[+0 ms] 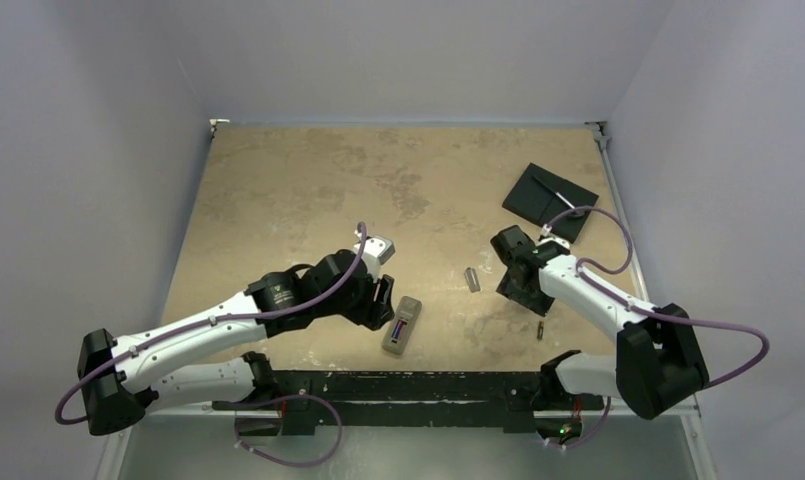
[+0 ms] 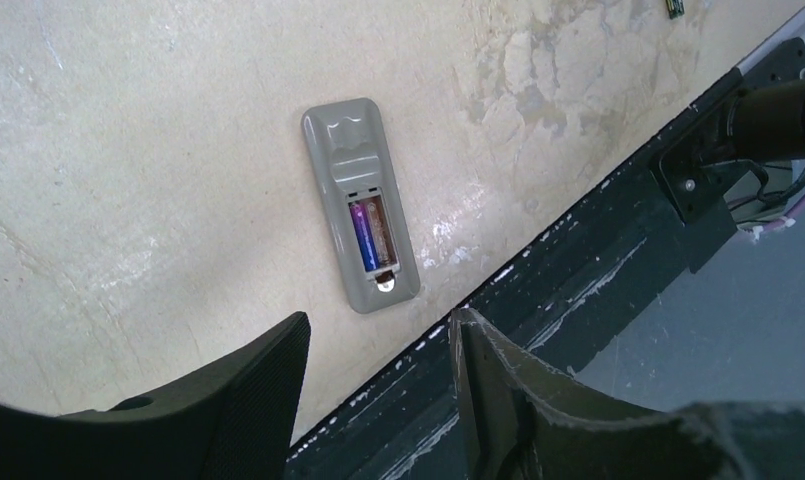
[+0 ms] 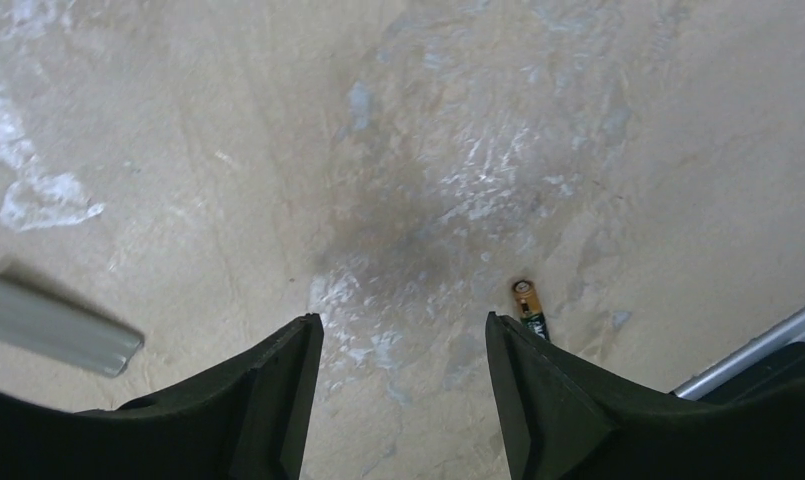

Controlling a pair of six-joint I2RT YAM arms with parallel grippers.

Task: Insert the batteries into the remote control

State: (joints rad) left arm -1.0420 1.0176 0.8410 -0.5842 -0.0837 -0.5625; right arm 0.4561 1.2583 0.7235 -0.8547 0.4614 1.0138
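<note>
The remote control (image 1: pixel 402 326) (image 2: pixel 360 205) lies grey back up near the table's front edge, its battery compartment uncovered. A bluish-purple battery (image 2: pixel 362 236) lies in it, with a reddish-brown shape alongside. My left gripper (image 1: pixel 386 295) (image 2: pixel 380 320) is open and empty, just left of the remote and above its lower end. Another battery (image 1: pixel 540 329) (image 3: pixel 530 308), gold-tipped with a dark body, lies loose on the table. My right gripper (image 1: pixel 513 290) (image 3: pixel 403 322) is open and empty above bare table, and this battery lies just outside its right finger (image 3: pixel 538 400).
A narrow grey cover strip (image 1: pixel 471 279) (image 3: pixel 53 325) lies between the two grippers. A black square plate (image 1: pixel 550 200) sits at the back right. The black rail (image 2: pixel 578 290) holding the arm bases runs along the table's near edge, close to the remote.
</note>
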